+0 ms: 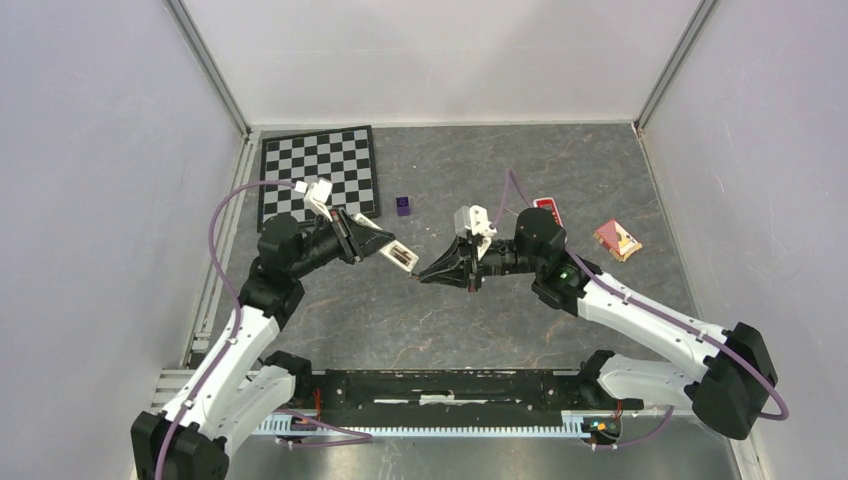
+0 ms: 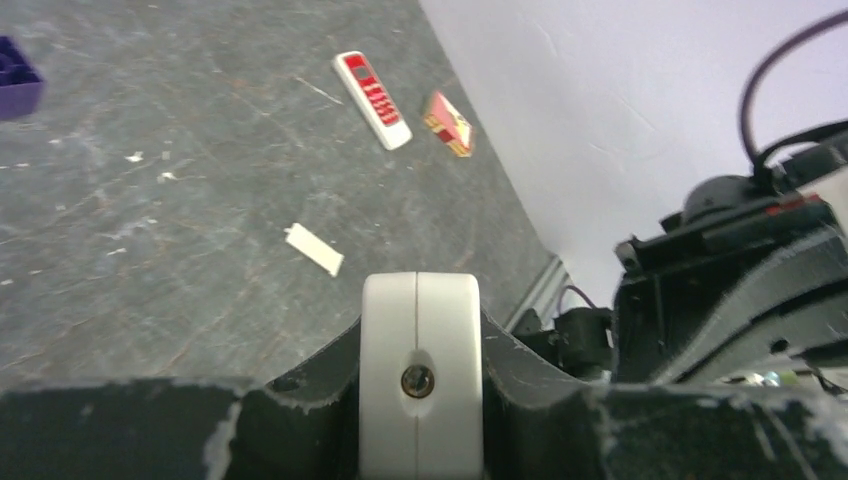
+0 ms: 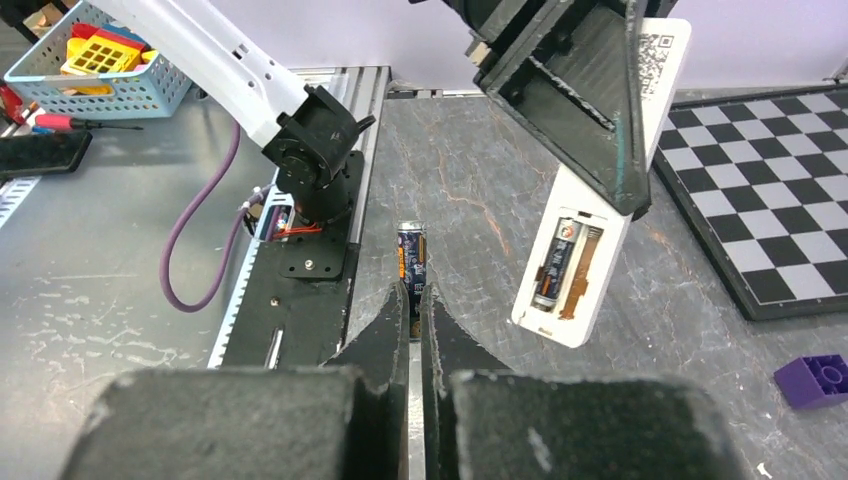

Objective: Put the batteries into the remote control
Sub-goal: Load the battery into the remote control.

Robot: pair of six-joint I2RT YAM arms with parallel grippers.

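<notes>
You see the left tool (image 1: 358, 238) closed around the remote control (image 3: 590, 255), held above the worktop (image 1: 400, 330). The compartment is open and one battery (image 3: 556, 262) lies inside. Your right tool (image 3: 415, 330) pinches the second battery (image 3: 412, 262), near the remote control.

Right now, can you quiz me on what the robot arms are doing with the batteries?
1. True or false: the white remote held by the left gripper already has the first battery in its open compartment.
2. What does the right gripper pinch? A) purple cube B) second battery C) red remote
3. Fill in: the flat white piece, probably the battery cover, lies on the ____.
Key: 1 true; 2 B; 3 table.
</notes>
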